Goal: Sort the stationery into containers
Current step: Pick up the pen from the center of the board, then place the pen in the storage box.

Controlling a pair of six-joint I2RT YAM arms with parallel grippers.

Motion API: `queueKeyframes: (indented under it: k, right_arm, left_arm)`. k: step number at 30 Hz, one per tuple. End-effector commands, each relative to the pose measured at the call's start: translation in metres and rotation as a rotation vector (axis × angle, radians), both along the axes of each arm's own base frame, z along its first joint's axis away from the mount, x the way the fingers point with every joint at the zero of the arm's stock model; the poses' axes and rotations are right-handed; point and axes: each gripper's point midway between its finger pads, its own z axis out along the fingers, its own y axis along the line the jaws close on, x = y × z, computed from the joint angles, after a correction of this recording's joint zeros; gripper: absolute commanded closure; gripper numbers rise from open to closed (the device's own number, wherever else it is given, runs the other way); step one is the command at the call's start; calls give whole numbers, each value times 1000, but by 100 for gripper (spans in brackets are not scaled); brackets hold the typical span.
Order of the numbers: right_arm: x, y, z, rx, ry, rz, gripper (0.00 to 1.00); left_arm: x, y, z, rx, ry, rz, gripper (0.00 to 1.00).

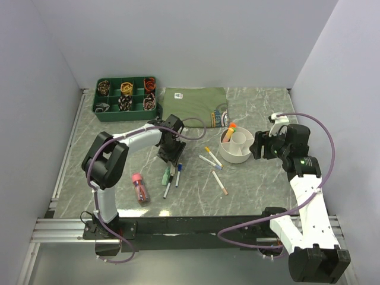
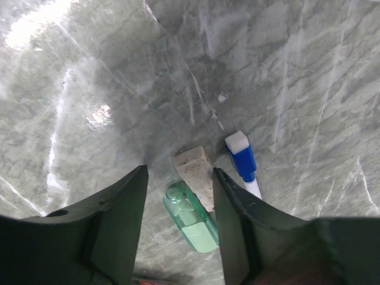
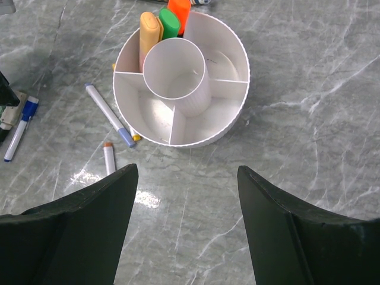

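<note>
Clearly nearer than the right arm (image 1: 304, 181), the left gripper (image 2: 179, 172) hovered with jaws half open and empty over the translucent green marker (image 2: 191, 219), which lay mid-desk (image 1: 255, 184) toward the near edge, its long axis slanting between them.

Left white-and-black arm (image 1: 139, 138) was folded at elbow, forearm reaching rightward, wrist pitched down. Left dark two-finger gripper (image 2: 179, 178) pointed downward, jaws parted, gripping nothing. Right white-and-black arm (image 1: 309, 191) rose from base, wrist bent leftward. Right dark two-finger gripper (image 3: 185, 178) had jaws spread wide, empty.
</note>
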Motion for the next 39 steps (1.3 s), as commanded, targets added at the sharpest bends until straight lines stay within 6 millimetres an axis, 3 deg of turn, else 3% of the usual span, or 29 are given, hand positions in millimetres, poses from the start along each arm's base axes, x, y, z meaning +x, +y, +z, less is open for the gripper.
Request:
queueKeyframes:
  k: [1,10,13,17,19,22,25,26,28,29,30,31,32,33,34,36,37,39]
  right_arm:
    - [8,2,12,-4,-53,9,24]
    - [0,1,5,-5,-43,5,24]
    - [-3,2,2,-2,-40,6,24]
    - [-5,2,1,-3,-46,5,24]
    - [-6,1,2,-6,-57,1,24]
    - [-7,0,3,-6,-69,-9,24]
    - [-10,1,4,-4,-75,-9,24]
    - [-11,0,2,-4,-73,-12,24]
    - [-12,-1,2,-9,-76,-18,24]
    - [-13,-1,1,-9,-77,-20,24]
    - [-13,-1,2,-9,-80,-20,24]
    - [-13,-2,3,-11,-83,-24,24]
    - [-13,-3,4,-14,-89,-28,24]
    - [-13,-4,5,-17,-91,-33,24]
    - [-13,-5,5,-23,-90,-38,24]
    - [-13,-9,7,-38,-97,-46,25]
    - [-14,-10,8,-42,-97,-51,25]
    - [-14,-13,10,-57,-98,-63,24]
  left_arm:
    - [2,-11,5,-43,9,-8,50]
    - [-11,-16,-6,-11,18,-39,54]
    - [-14,-17,-12,-4,35,-49,63]
    - [-11,-17,-9,2,23,-49,85]
    - [-6,-12,-4,10,7,-50,88]
    - [19,-3,20,-29,-31,-28,93]
    - [56,-11,72,-128,-128,-63,98]
    - [63,-33,107,-252,-170,-119,99]
    - [69,-55,139,-360,-268,-277,99]
    - [62,-81,171,-530,-323,-397,99]
    - [59,-94,187,-602,-384,-465,99]
    - [49,-103,186,-658,-399,-524,99]
    - [41,-111,207,-726,-463,-581,99]
    - [33,-134,237,-868,-582,-713,99]
    - [18,-139,227,-920,-584,-772,99]
    - [-1,-162,263,-1062,-789,-951,99]
    - [-6,-168,251,-1092,-783,-961,99]
    - [-14,-185,253,-1153,-788,-990,99]
